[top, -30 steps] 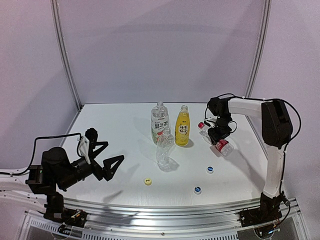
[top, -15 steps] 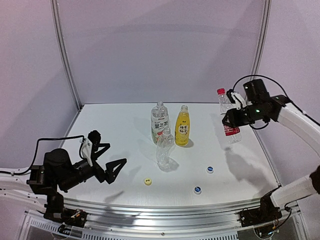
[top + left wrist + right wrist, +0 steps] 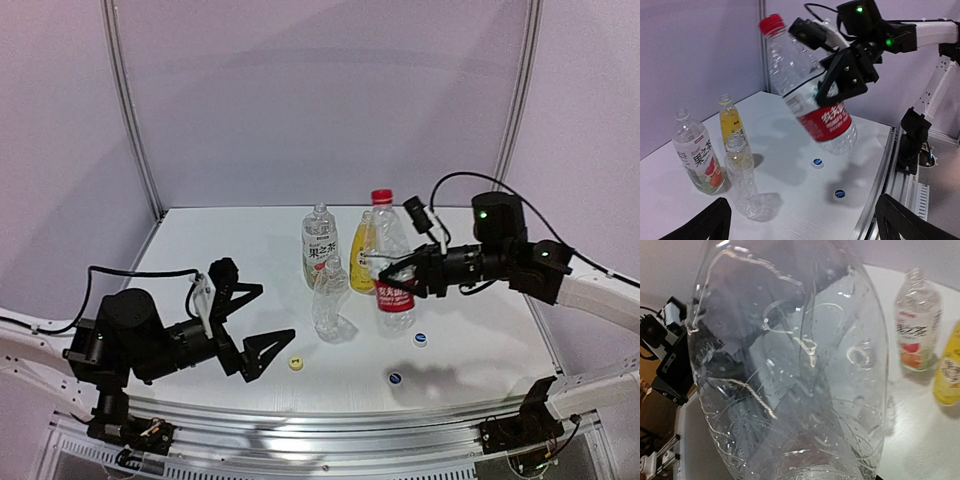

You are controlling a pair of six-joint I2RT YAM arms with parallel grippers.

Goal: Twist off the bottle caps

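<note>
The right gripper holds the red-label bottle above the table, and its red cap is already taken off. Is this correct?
Not fully. The right gripper does hold the red-label bottle above the table, but its red cap is still on the neck; the left wrist view shows it clearly.

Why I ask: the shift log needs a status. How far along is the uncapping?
Done: the fruit-label bottle, yellow bottle and plain clear bottle stand open, with a yellow cap and two blue-and-white caps loose on the table. In hand: the right gripper holds the red-label bottle in the air, red cap on. Remaining: the open left gripper has yet to twist that cap off.
</note>
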